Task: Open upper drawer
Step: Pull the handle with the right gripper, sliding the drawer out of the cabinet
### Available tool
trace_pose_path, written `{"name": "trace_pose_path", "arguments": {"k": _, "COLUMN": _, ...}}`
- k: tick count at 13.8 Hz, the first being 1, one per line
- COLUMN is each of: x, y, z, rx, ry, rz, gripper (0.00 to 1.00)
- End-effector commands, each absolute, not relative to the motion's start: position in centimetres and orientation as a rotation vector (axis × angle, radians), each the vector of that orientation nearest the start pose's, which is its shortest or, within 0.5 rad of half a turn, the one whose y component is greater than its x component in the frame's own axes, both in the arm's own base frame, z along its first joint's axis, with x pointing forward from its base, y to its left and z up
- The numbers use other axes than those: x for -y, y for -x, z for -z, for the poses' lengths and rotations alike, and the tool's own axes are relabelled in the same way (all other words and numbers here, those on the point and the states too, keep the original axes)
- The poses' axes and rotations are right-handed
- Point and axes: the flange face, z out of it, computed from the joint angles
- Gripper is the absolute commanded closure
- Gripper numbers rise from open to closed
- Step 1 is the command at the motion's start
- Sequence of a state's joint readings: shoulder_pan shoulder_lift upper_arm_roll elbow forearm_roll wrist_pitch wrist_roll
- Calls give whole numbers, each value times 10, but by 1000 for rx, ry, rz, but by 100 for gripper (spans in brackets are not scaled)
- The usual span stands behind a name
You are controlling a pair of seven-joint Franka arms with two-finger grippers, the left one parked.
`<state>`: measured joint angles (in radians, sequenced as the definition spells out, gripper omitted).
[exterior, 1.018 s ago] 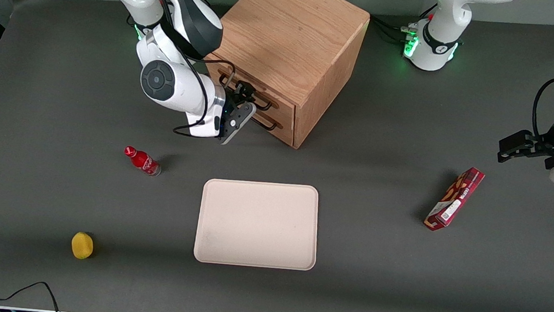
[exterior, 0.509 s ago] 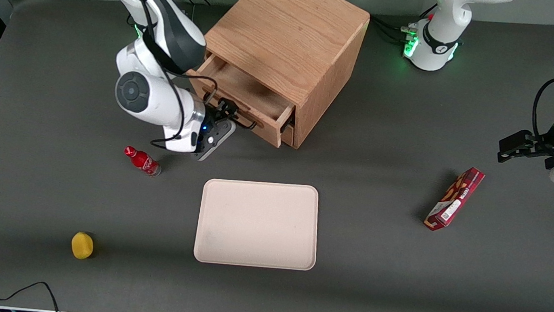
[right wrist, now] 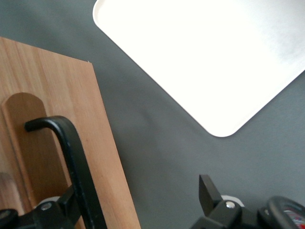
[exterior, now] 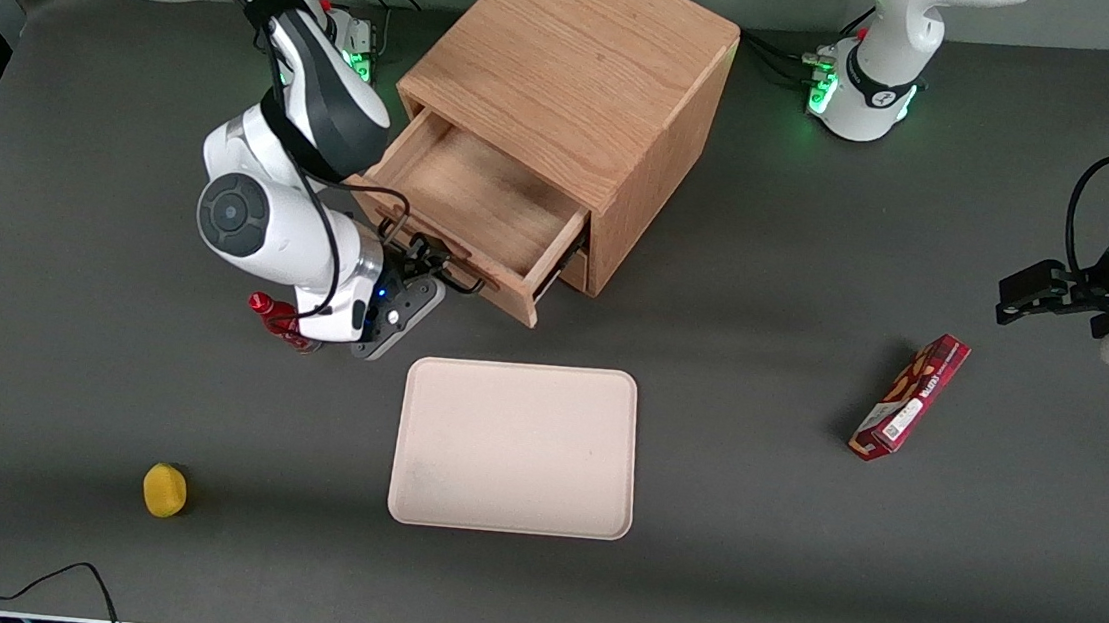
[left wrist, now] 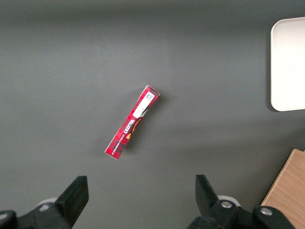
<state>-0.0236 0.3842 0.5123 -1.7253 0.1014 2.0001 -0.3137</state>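
Observation:
The upper drawer (exterior: 479, 200) of the oak cabinet (exterior: 576, 62) stands pulled far out, and its bare wooden floor shows. Its black bar handle (exterior: 438, 266) runs along the drawer front, on the side nearer the front camera. My right gripper (exterior: 420, 278) is at that handle. In the right wrist view the gripper (right wrist: 138, 200) is open, its fingers spread wide. The handle (right wrist: 76, 157) passes just inside one finger (right wrist: 66, 202), against the drawer front (right wrist: 57, 119). The bottom drawer is mostly hidden under the open one.
A red bottle (exterior: 275, 315) stands right beside my wrist, partly hidden by it. A beige tray (exterior: 515, 447) lies nearer the front camera than the drawer. A yellow fruit (exterior: 164, 489) lies near the table's front edge. A red box (exterior: 910, 397) lies toward the parked arm's end.
The upper drawer went from shut to far out. My gripper moved with the handle away from the cabinet, toward the front camera and the red bottle.

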Motion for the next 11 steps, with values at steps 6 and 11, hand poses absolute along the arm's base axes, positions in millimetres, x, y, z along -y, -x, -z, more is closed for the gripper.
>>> {"name": "trace_pose_path", "arguments": {"k": 6, "x": -218, "y": -641, "z": -384, "rx": 1142, "ry": 2642, "rz": -102, "gripper": 0}}
{"name": "trace_pose_path", "arguments": {"k": 11, "x": -195, "y": -664, "z": -385, "rx": 1185, "ry": 2643, "rz": -102, "gripper": 0}}
